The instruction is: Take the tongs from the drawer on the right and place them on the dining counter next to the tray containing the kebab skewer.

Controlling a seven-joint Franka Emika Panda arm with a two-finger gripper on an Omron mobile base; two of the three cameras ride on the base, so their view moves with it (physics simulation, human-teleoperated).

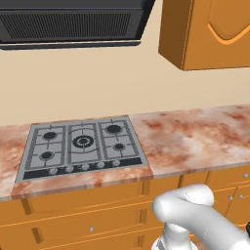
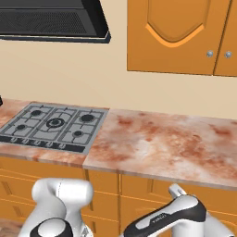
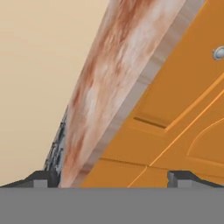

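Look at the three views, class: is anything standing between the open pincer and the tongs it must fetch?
Yes: the tongs are out of sight, and every drawer front under the hob counter is shut. The open pincer faces closed orange panels, so a drawer must be opened first.

A grey gas hob is set into a marbled counter, with a dark extractor hood and orange wall cabinets mounted above

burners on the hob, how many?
5 on the hob: back left, front left, centre, back right, front right. None look hidden.
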